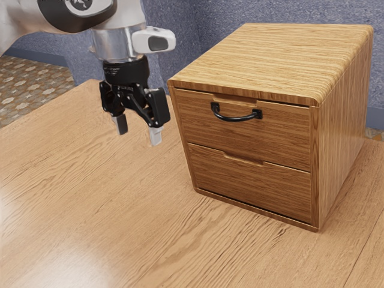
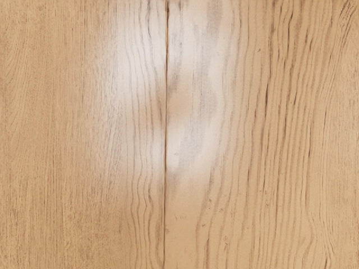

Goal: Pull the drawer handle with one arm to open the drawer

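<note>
A wooden cabinet (image 1: 282, 66) with two drawers stands on the table at the exterior view's right. Its top drawer (image 1: 252, 135) carries a black curved handle (image 1: 236, 112) and sits flush with the cabinet front. The lower drawer (image 1: 252, 180) has only a small notch. My black gripper (image 1: 138, 132) hangs above the table to the left of the cabinet, pointing down, its fingers apart and nothing between them. It is well clear of the handle. Bare table wood (image 2: 179, 134) lies under my hand in the wrist view.
The wooden table (image 1: 90, 222) stretches wide in front of and left of the cabinet. A patterned floor (image 1: 30, 81) and a blue-grey wall (image 1: 180, 18) lie behind.
</note>
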